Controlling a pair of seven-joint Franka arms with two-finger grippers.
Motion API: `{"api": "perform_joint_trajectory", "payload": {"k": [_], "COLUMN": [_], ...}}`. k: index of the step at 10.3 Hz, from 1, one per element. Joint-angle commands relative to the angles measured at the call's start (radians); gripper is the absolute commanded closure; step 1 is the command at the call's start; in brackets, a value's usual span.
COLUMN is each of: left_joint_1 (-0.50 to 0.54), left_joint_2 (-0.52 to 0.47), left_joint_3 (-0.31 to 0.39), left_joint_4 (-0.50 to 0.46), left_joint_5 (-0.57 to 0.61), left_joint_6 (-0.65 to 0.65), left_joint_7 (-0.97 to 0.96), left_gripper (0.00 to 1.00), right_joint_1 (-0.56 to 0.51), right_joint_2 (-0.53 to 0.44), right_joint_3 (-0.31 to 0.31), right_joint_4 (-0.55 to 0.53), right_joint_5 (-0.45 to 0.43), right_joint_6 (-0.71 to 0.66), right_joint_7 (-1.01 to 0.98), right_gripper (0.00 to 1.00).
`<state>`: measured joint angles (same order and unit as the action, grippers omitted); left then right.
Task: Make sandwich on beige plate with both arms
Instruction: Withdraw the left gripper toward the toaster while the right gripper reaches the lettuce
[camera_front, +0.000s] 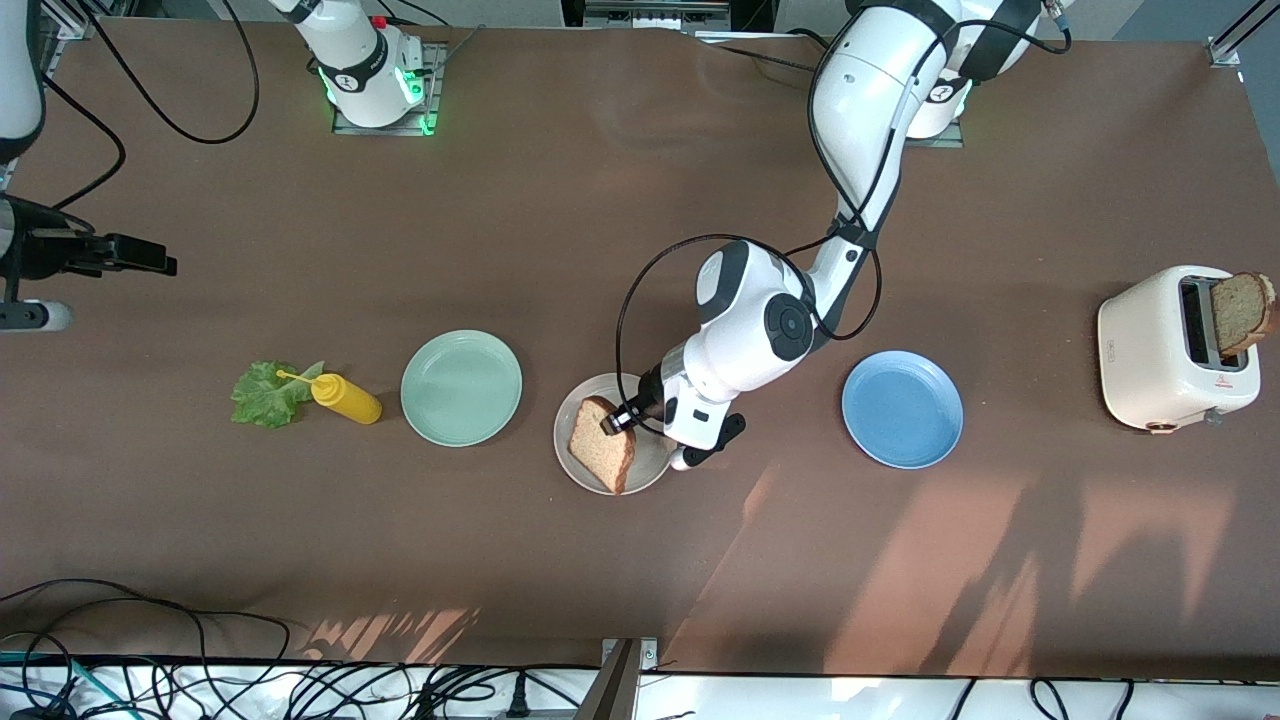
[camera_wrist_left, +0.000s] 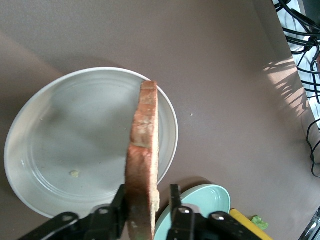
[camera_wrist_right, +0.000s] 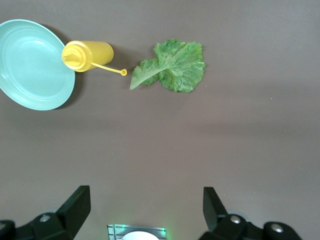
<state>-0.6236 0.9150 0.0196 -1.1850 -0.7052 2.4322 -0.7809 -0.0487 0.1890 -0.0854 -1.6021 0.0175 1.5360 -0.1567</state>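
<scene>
A slice of brown toast (camera_front: 603, 445) stands on edge on the beige plate (camera_front: 650, 462), leaning. My left gripper (camera_front: 625, 416) is low over the plate with the toast between its fingers. In the left wrist view the gripper (camera_wrist_left: 148, 189) is open: one finger touches the toast (camera_wrist_left: 142, 150) and the other stands clear of it, above the plate (camera_wrist_left: 60, 130). A second toast slice (camera_front: 1242, 312) sticks out of the toaster (camera_front: 1160, 360). The lettuce leaf (camera_front: 268, 393) lies on the table at the right arm's end. My right gripper (camera_wrist_right: 146, 192) is open and empty, high over that end (camera_front: 140, 258).
A mint-green plate (camera_front: 461, 387) lies beside the beige plate, with a yellow squeeze bottle (camera_front: 345, 398) lying between it and the lettuce. A blue plate (camera_front: 902, 408) lies toward the left arm's end. Cables run along the table edge nearest the camera.
</scene>
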Motion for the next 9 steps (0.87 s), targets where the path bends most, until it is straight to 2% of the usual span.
{"api": "perform_joint_trajectory", "payload": {"k": [1,6,9], "left_joint_1": [0.002,0.074,0.174], "left_joint_2": [-0.007,-0.031,-0.117], "left_joint_3": [0.014,0.022,0.022], "left_joint_4": [0.004,0.005,0.005], "left_joint_5": [0.08,0.182,0.346], "left_joint_6": [-0.079,-0.381,-0.517], "left_joint_7": [0.008,0.094,0.118], "left_gripper": [0.0,0.0,0.0], "right_joint_1": [0.001,-0.005,-0.01], "right_joint_2": [0.093,0.171,0.228], "right_joint_3": [0.004,0.001,0.003], "right_joint_4": [0.108,0.14,0.139], "right_joint_5": [0.001,0.002,0.004], "right_joint_6": [-0.008,0.025,0.131], "right_joint_7": [0.008,-0.009,-0.015], "right_gripper": [0.0,0.0,0.0]}}
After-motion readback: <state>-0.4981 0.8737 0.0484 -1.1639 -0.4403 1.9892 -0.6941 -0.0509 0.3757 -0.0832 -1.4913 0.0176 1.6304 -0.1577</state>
